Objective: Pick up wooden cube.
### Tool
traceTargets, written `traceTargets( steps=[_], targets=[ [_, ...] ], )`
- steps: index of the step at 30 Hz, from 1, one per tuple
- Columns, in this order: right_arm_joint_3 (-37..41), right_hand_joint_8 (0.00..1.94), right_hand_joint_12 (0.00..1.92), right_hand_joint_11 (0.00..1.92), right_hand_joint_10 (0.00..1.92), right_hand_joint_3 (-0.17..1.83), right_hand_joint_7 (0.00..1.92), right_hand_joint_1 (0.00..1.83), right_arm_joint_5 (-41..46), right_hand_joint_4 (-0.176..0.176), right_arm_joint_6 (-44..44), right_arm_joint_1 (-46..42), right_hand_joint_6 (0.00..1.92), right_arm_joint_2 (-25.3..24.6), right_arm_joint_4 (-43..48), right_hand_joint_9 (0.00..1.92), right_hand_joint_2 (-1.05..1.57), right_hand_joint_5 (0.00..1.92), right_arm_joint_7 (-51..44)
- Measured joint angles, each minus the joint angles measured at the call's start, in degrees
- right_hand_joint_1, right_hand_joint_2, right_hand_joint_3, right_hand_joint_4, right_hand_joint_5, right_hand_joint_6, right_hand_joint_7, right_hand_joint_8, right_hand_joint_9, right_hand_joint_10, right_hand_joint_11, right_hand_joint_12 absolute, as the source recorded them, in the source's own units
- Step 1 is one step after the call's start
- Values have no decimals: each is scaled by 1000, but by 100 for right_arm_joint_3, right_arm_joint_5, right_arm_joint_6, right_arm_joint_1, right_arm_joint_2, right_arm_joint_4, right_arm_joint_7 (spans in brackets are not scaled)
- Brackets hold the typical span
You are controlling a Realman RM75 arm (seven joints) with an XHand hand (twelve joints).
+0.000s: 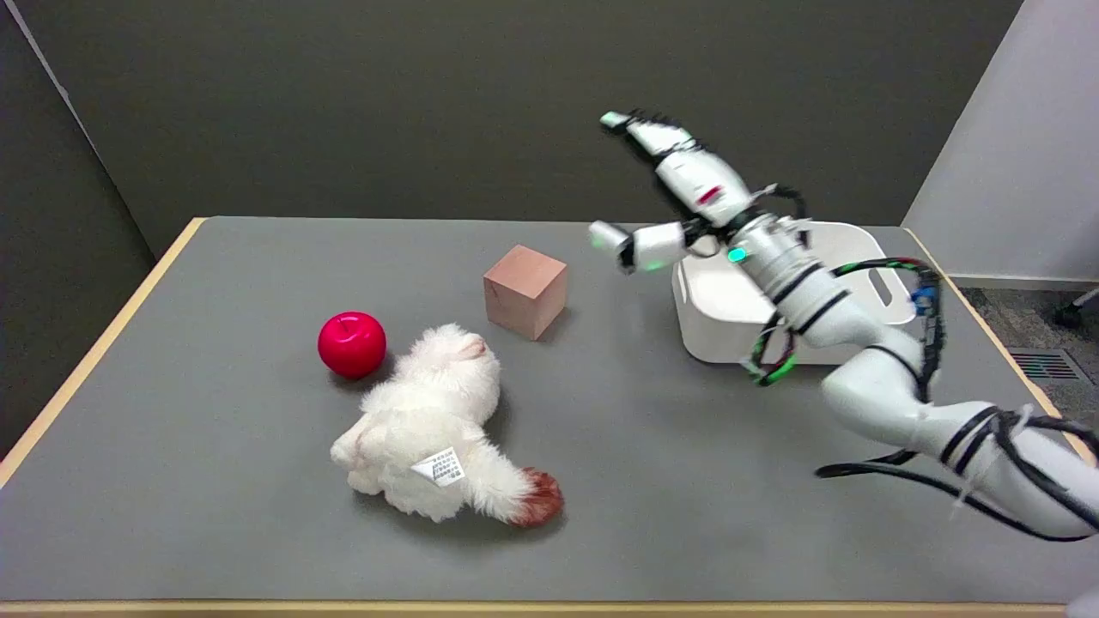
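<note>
right hand [678,184] open above table, partly hiding white bin [859,249]; wooden cube [525,291] unobstructed.

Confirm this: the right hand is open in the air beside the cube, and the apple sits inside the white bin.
Not quite. The apple is not in the white bin; it sits on the table next to the plush toy. The rest holds: the right hand is open in the air beside the cube. The head view shows it.
</note>
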Motion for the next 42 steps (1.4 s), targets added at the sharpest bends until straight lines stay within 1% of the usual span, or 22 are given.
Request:
traceTargets(
  steps=[3,6,7,9,15,20,27,36,37,39,42],
  targets=[
    [-88,420,620,-1,424,931,19,579,-98,-142,-598,31,246,-328,251,-1,529,51,-398],
    [-168,443,635,-1,442,931,24,580,-216,-153,-1103,49,270,-646,424,-1,531,43,-735],
    [-196,441,643,-1,446,921,28,548,-270,-154,-1257,53,273,-755,468,-1,537,43,-836],
    [-256,415,669,-1,451,876,42,404,-395,-150,-1552,66,267,-976,537,-1,560,48,-1018],
    [-454,430,701,-1,484,878,50,406,-733,-154,-2202,158,283,-1548,520,-1,560,47,-1389],
    [-589,436,703,-1,488,878,52,415,-930,-158,-2546,365,282,-1889,281,-1,563,46,-1558],
    [-591,439,702,-1,489,879,54,424,-1182,-160,-2789,738,274,-2206,-105,-1,566,46,-1691],
    [-374,444,732,-1,552,883,64,456,-1438,-163,-2742,1068,265,-2426,-526,-1,573,45,-1768],
    [-325,434,735,-1,554,855,69,460,-1463,-163,-2721,1115,270,-2451,-611,-1,587,42,-1776],
    [-262,378,741,-1,560,718,93,471,-1497,-163,-2694,1169,304,-2481,-730,-1,661,28,-1787],
    [-191,376,747,-1,567,712,95,475,-1530,-163,-2660,1228,306,-2519,-898,-1,665,27,-1800]
  ],
)
